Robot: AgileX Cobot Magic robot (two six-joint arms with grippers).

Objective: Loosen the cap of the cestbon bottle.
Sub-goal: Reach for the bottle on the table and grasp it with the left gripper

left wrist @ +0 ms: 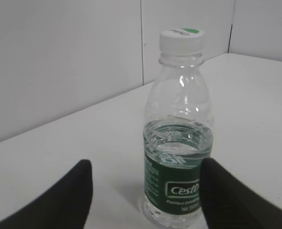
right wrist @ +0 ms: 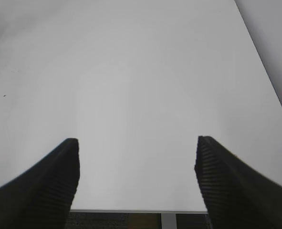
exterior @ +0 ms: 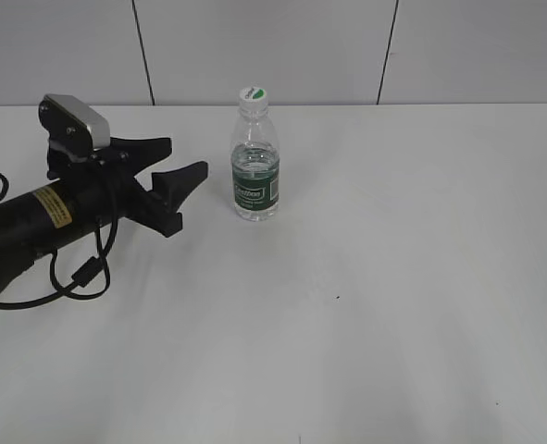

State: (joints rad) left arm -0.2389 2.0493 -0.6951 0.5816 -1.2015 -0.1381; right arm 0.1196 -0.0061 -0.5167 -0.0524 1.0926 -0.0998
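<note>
Judging by how things stand, the task has barely begun: the cap sits squarely on the cestbon bottle, with no gap at the neck visible, and neither pincer touches either one. The bottle stands upright on the white counter, partly filled with water, its green label facing the left wrist camera.

The left pincer lies low over the counter with its jaws spread wide and nothing between them. The bottle stands just ahead of its fingertips, near but clearly apart, and in the left wrist view it sits forward of the gap, nearer the right-hand finger. The cap rides well above the level of those fingers, so the body or label band looks like the part this pincer could clasp.

The right pincer is likewise released, its ribbed fingers parted over bare counter. From it, the bottle lies far ahead and off to the left, only a sliver showing at the top left corner of the right wrist view; this arm does not appear in the exterior view.

What is left, as I read it, is everything: steadying the bottle, gripping the cap, and twisting. Nothing stands between either pincer and the bottle; a black cable loops behind the left arm, away from the work.
</note>
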